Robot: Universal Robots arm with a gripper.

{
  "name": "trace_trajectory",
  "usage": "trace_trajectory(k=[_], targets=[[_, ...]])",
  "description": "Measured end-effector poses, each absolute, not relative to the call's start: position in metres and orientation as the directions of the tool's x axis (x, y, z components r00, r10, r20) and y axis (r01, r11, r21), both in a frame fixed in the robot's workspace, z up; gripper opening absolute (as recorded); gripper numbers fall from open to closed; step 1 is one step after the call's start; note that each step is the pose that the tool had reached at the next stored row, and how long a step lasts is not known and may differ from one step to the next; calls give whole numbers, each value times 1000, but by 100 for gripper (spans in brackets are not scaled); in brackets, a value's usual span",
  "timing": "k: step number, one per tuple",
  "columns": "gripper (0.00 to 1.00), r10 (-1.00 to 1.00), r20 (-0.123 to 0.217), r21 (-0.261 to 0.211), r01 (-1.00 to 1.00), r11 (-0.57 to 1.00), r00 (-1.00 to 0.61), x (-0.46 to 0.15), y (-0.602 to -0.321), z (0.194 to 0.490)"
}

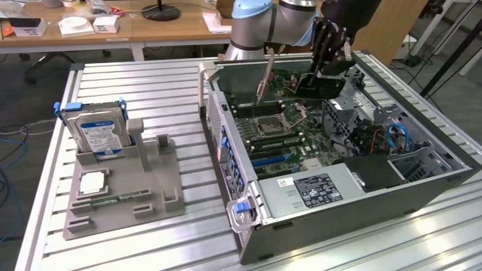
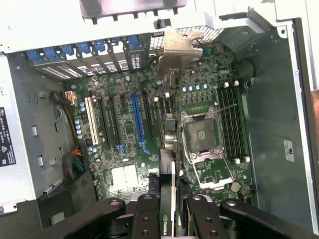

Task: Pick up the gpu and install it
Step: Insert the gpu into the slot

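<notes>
The gpu [image 1: 312, 86] hangs edge-down above the open computer case [image 1: 421, 186], over the motherboard's far end, and my gripper [image 1: 325, 69] is shut on it. Its silver end bracket [image 1: 265, 79] points down at the exterior view's left of the card. In the wrist view I look along the gpu [image 2: 167, 164] edge-on, with its bracket [image 2: 180, 46] near the case's rear slot openings. The black fingers [image 2: 147, 211] press the card from both sides. The card hovers above the board between the blue slot [image 2: 135, 117] and the CPU socket [image 2: 204, 137].
A grey fixture [image 1: 154, 195] on the slatted table holds an upright hard drive [image 1: 96, 131], a CPU chip [image 1: 92, 182] and a memory stick [image 1: 113, 199]. The case walls, the drive cage [image 1: 354, 107] and cables [image 1: 391, 138] crowd the motherboard. Desks stand behind.
</notes>
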State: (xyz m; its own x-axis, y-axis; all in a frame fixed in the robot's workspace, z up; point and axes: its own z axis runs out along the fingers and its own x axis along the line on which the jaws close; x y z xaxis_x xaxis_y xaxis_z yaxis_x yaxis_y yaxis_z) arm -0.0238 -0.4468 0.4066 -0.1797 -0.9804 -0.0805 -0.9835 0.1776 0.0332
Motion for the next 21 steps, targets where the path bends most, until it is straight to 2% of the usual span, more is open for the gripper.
trace_trajectory(k=[21], targets=[[26, -992, -81, 33, -995, 90, -92, -24, -447, 407]])
